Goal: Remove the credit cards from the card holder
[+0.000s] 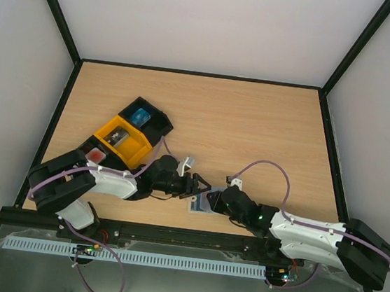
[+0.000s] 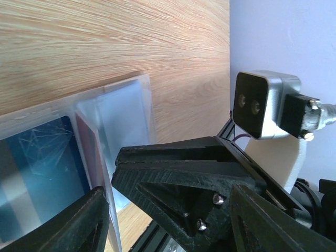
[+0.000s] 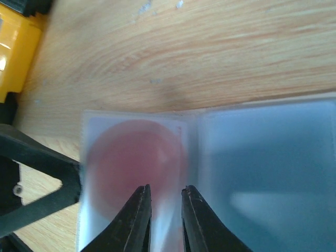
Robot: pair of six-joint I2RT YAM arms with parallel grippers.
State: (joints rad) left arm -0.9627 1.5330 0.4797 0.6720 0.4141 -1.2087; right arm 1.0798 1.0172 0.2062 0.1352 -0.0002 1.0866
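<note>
- The right fingers (image 3: 140, 218) stand a slim gap apart. They grip nothing I can make out, and their tips hover over the card holder (image 3: 262, 157).
- The red card (image 3: 134, 163) lies straight ahead of those tips, blurred behind its cloudy sleeve and just left of the fold.
- The holder lies opened on the bench (image 3: 210, 47) between the arms. Its two leaves sit side by side, so its long axis runs crosswise to the right fingers.
- The left fingers (image 2: 84, 220) are spread wide and hold nothing. One tip hovers by the blue leaf.
- The right arm looks better placed to draw the card out. Which side the pocket opens on I cannot tell.
</note>
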